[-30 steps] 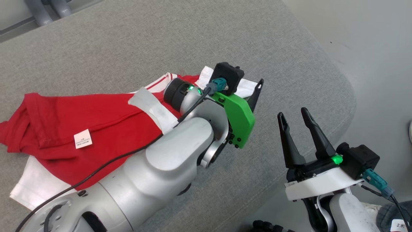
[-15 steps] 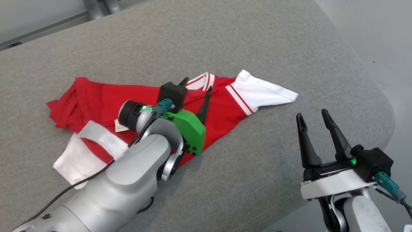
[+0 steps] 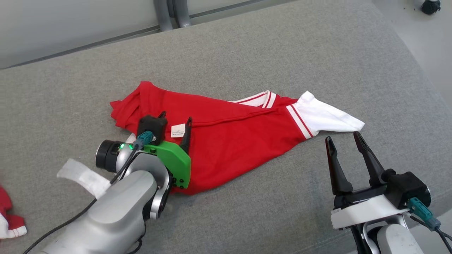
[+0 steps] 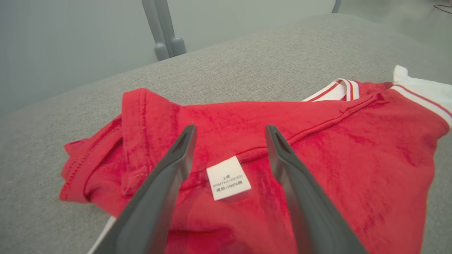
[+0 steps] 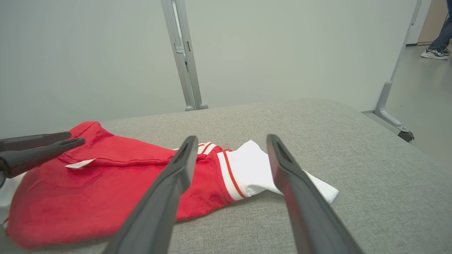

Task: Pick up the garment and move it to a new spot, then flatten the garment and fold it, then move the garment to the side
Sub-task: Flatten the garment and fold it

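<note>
Cushion: the grey cushion (image 3: 247, 53) spans the frame and carries everything.
Garment: the garment (image 3: 229, 137), a red shirt, sprawls crumpled across the centre. It looks soft, light and limp, so it will likely sag and drag on the weave.
Left gripper: the left gripper (image 3: 176, 117) is left of centre, its claw spread wide and empty over the red end.
Right gripper: the right gripper (image 3: 343, 137) is at lower right, claw apart and holding nothing.
White sleeve: the white sleeve (image 3: 328, 116) lies just beyond the right fingertips.
Care label: the care label (image 4: 228, 177) sits between the left fingers.
Hold: a doubled hem edge looks best; a single layer may slip.
</note>
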{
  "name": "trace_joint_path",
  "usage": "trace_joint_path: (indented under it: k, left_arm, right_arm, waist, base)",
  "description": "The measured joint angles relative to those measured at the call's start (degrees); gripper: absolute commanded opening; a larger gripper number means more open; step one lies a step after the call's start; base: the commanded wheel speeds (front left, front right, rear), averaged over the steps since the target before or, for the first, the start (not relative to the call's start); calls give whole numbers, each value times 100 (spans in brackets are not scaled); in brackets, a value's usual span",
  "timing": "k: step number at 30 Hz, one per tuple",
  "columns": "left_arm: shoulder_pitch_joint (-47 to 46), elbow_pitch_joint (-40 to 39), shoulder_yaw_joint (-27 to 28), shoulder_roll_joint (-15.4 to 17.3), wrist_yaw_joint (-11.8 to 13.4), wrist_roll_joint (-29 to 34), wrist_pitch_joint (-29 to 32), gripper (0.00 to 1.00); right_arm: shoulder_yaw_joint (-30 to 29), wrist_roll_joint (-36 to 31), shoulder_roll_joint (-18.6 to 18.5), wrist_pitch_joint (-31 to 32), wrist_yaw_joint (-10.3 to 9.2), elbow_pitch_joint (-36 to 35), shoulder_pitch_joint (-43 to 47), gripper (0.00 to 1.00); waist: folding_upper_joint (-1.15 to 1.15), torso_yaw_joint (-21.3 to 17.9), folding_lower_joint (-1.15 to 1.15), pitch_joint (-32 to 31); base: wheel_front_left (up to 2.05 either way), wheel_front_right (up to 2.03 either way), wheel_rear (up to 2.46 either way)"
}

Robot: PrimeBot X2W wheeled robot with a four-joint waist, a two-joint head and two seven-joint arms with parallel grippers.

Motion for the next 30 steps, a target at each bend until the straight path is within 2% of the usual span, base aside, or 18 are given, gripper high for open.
trace_joint_path:
  k: [4, 7, 13, 16, 20, 22, 30]
  left_arm:
    - [255, -249, 166, 159, 112, -83, -223, 100]
    - [561, -613, 405, 427, 298, -81, -455, 100]
    - [1116, -1126, 924, 776, 338, 97, -565, 100]
    - [1386, -1425, 1312, 851, 297, 411, -576, 100]
    - [1684, -1503, 1591, 777, 34, 549, -579, 100]
    - [1651, -1391, 1603, 548, -121, 597, -580, 100]
    - [820, -777, 1430, -49, -212, 483, 160, 100]
  right_arm:
    - [-37, -60, 1, 0, 0, -8, 121, 100]
    - [-190, -229, -2, 0, 0, -104, 251, 100]
    - [-299, -413, -1, 0, 0, -140, 359, 100]
    - [-343, -485, -27, 0, 0, -141, 358, 100]
    - [-291, -505, -59, 0, 0, -119, 321, 100]
    - [-223, -510, -57, 0, 0, -90, 271, 100]
    - [-115, -464, -33, 0, 0, -67, 94, 100]
  waist:
    - [0, 74, 0, -128]
    - [0, 233, 0, -223]
    - [0, 513, 0, -358]
    - [0, 664, 0, -412]
    - [0, 846, 0, -450]
    - [0, 918, 0, -455]
    - [0, 777, 0, -250]
  base:
    - [0, 0, 0]
    - [0, 0, 0]
    - [0, 0, 0]
    - [0, 0, 0]
    - [0, 0, 0]
    - [0, 0, 0]
    - [0, 0, 0]
